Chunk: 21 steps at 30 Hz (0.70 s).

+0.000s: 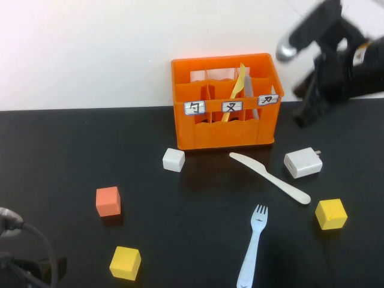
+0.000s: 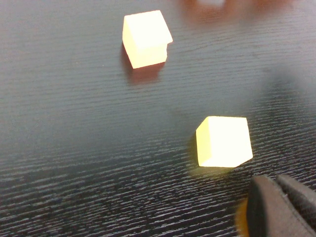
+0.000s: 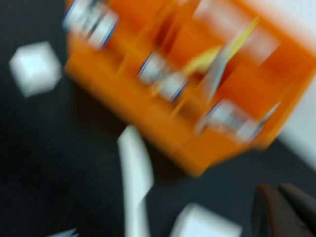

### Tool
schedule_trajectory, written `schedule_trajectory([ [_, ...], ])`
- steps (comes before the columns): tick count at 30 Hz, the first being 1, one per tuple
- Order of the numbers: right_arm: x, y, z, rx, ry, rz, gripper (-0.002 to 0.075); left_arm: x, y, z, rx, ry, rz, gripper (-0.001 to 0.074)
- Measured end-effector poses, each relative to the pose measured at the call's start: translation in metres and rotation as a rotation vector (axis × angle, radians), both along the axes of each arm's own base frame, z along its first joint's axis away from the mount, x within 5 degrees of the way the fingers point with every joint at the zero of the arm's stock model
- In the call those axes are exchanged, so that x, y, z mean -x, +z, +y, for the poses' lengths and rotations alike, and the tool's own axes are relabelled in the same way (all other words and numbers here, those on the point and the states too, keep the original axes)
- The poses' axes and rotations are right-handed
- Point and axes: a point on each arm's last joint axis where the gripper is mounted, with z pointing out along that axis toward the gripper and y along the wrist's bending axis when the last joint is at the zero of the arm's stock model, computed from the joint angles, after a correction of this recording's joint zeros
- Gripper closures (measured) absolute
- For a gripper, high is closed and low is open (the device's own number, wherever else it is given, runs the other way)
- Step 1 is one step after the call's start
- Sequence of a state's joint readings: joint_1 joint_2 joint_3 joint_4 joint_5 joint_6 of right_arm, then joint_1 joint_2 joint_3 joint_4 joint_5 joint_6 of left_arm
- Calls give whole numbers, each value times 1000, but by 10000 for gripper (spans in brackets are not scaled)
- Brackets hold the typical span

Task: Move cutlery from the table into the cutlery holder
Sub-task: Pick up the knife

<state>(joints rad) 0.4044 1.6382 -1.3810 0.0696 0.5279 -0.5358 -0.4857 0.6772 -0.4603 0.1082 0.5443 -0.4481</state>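
high view showed the orange holder [image 1: 227, 135] at upper centre of the frame on the black table [image 1: 72, 150], three white labels across its front. a yellow fork [image 1: 235, 90] stood tilted in its middle compartment, and a grey knife [image 1: 249, 90] leaned just beside it toward the right compartment. a cream knife [image 1: 270, 177] lay flat on the table at centre right, slanting down to the right, apart from the holder. a pale fork [image 1: 252, 247] lay at lower centre right, tines pointing up the frame, its handle reaching the bottom edge. a white charger [image 1: 303, 162] sat just above the knife's lower end. a white cube [image 1: 173, 159] lay near the holder's lower left corner, an orange cube [image 1: 108, 201] at centre left, one yellow cube [image 1: 125, 263] at lower left and another yellow cube [image 1: 331, 213] at lower right. the right gripper [image 1: 306, 117] hung blurred at upper right, beside the holder and above the table, fingers together and holding nothing. the left gripper [image 2: 281, 207] showed at the lower right of the left wrist view, fingers together, empty, near a yellow cube. right wrist view was smeared, showing the holder, knife and charger.
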Motion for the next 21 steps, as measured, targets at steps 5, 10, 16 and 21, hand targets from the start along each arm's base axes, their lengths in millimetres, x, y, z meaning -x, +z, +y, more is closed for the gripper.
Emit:
schedule_trajectory([
  [5, 10, -29, 3, 34, 30, 261, 727, 0, 0, 0, 2, 0, 1, 736],
  [10, -1, -69, 10, 89, 76, 377, 728, 0, 0, -1, 15, 6, 5, 736],
  [16, -10, -110, 19, 112, 150, 463, 679, 0, 0, -1, 28, 14, 9, 736],
  [21, -16, -128, 21, 119, 157, 479, 508, 0, 0, -1, 29, 14, 9, 736],
])
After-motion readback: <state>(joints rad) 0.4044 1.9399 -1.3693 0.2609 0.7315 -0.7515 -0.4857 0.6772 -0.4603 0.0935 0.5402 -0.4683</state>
